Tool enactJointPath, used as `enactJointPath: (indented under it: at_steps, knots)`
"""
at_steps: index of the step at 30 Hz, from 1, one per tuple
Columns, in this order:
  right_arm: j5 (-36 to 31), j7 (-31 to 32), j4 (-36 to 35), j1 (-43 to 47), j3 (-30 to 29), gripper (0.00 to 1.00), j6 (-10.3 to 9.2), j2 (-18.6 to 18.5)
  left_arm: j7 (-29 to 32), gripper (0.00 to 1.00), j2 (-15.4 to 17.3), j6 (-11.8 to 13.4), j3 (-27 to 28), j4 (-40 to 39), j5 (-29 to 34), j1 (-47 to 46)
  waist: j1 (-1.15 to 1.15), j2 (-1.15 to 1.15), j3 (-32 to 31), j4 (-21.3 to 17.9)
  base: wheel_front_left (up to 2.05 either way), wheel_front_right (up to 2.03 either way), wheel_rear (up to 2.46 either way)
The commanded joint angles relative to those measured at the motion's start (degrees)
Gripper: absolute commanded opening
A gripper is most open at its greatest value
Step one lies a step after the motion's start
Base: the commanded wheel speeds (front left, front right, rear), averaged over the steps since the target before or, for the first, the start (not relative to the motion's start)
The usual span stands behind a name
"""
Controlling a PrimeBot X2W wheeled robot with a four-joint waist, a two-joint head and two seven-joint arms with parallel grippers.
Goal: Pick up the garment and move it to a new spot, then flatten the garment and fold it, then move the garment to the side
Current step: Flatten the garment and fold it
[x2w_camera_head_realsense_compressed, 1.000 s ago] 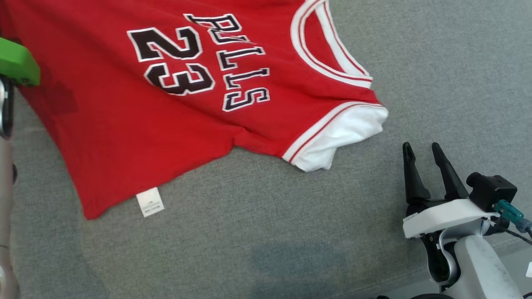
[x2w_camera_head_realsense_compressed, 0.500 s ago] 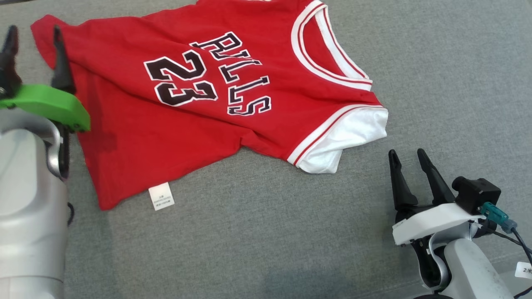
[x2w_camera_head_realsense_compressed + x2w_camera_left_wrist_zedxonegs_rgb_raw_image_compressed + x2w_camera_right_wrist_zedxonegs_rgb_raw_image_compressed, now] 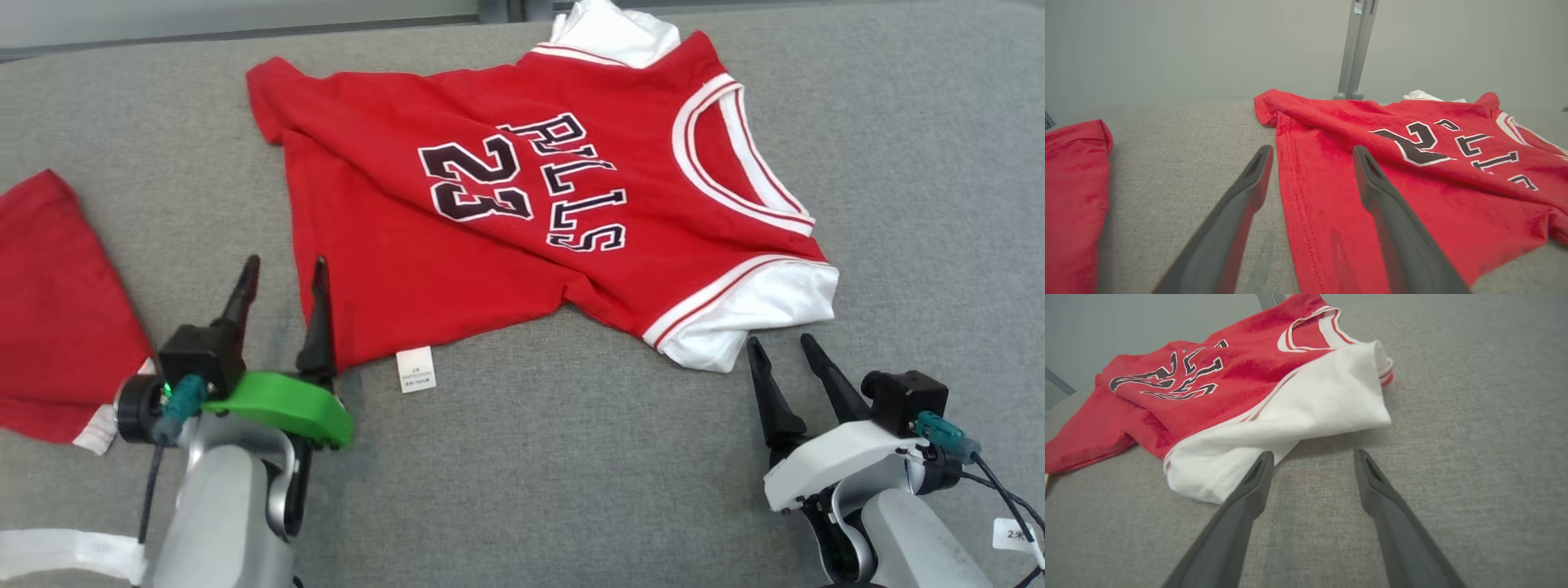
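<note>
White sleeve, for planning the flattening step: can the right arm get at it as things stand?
Probably yes: the right gripper, fingers open, sits just short of the white sleeve, with only bare grey fabric surface between them.

The left gripper has two long, dark, pointy fingers on a bright green plate. The right gripper has the same fingers on a white plate. Each has a small black box with a blue-green plug and a thin black cable. The arms are smooth and silver-grey. A little white tag is on the right cable.
</note>
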Motion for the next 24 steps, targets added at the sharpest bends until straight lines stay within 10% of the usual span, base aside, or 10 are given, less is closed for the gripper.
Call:
enactJointPath:
  at_steps: [1,11,12,13,14,24]
  knots:
    - [0.44,-0.17,0.46,0.13,0.31,1.0,-0.06,-0.17,0.0,1.0,-0.39,-0.39,-0.63,-0.72,0.05,1.98,0.0,0.0,-3.38,4.51,0.0,0.0,0.0]
    - [1.03,-0.15,6.64,0.35,2.45,1.0,-0.07,0.25,0.0,1.0,-1.28,-0.53,-6.32,-5.21,-3.82,11.52,0.0,0.0,-5.87,9.93,0.0,0.0,0.0]
    - [0.8,-0.08,7.51,0.3,2.19,0.7,-0.06,0.23,0.0,1.0,-1.28,-0.51,-6.61,-5.35,-3.92,11.97,0.0,0.0,-6.04,9.97,0.0,0.0,0.0]
    - [0.58,-0.08,8.21,0.43,2.05,0.15,-0.07,0.21,0.0,1.0,-1.27,-0.38,-6.72,-5.49,-3.99,12.32,0.0,0.0,-6.26,9.91,0.0,0.0,0.0]
    - [0.47,-0.08,8.6,0.74,2.03,0.0,-0.06,0.28,0.0,1.0,-1.26,-0.4,-6.73,-5.68,-3.99,12.62,0.0,0.0,-6.48,9.72,0.0,0.0,0.0]
    - [0.19,-0.11,-1.42,7.24,2.66,0.0,-0.07,-1.14,0.0,1.0,-1.25,-0.86,-6.88,-6.34,-3.98,15.66,0.0,0.0,-10.88,2.97,0.0,0.0,0.0]
